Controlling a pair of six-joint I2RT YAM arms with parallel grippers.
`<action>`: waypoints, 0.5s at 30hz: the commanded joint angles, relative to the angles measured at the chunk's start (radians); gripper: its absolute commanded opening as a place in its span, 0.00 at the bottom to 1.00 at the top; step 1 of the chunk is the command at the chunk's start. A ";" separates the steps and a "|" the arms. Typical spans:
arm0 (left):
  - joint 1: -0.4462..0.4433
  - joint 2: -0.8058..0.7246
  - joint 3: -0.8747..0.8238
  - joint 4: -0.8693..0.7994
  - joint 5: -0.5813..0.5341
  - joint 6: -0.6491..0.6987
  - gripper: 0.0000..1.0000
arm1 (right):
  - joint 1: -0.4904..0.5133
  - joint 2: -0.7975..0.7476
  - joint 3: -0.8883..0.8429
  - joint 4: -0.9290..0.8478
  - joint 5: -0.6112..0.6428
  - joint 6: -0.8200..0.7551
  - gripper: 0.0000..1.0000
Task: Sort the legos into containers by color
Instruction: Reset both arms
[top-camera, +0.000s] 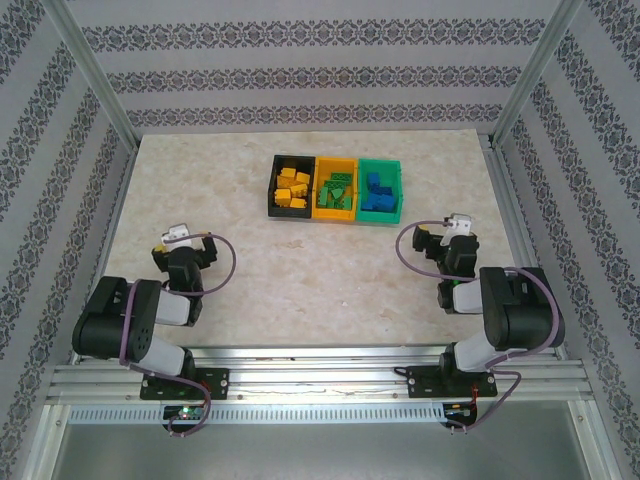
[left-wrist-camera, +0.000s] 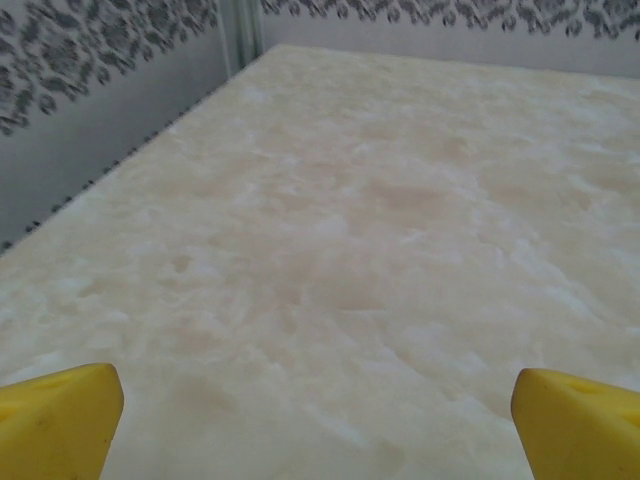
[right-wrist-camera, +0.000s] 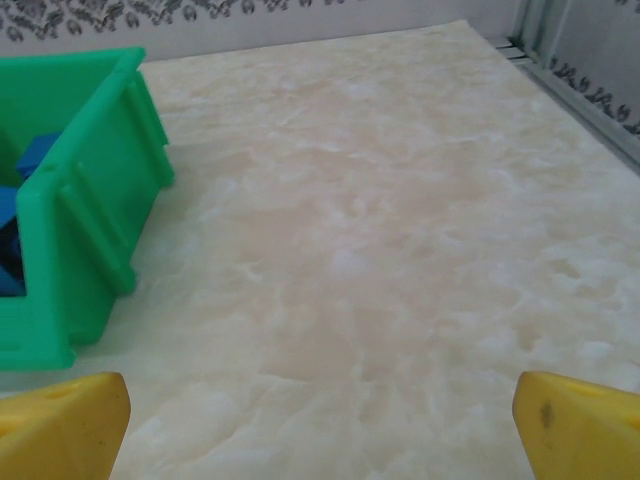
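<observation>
Top external: finds the legos (top-camera: 293, 188) already in the containers (top-camera: 335, 214), one colour per bin, at the counter's (top-camera: 300, 290) far middle. Shows left jaws and right jaws spread wide, empty, well short of them — right jaws nearer, beside the green bin (right-wrist-camera: 90, 230).

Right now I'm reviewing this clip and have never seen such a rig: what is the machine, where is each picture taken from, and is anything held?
Two robot arms, the left arm and right arm, are bolted at the near edge of a table. One picture looks down from above and behind; the other two come from wrist cameras, where the yellow tips are the left fingers and right fingers, both open and empty. Three joined bins sit in a row: the black bin holds yellow bricks, the yellow-orange bin green bricks, the green bin blue bricks.
</observation>
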 joint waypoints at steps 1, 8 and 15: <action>0.018 -0.011 0.056 0.029 0.068 0.021 0.99 | 0.011 -0.004 0.044 0.036 -0.034 -0.030 0.98; 0.023 0.106 0.108 0.058 0.266 0.101 0.99 | 0.027 0.002 0.084 -0.024 -0.013 -0.036 0.98; 0.020 0.119 0.164 -0.028 0.218 0.091 0.99 | 0.032 0.002 0.086 -0.033 -0.004 -0.039 0.98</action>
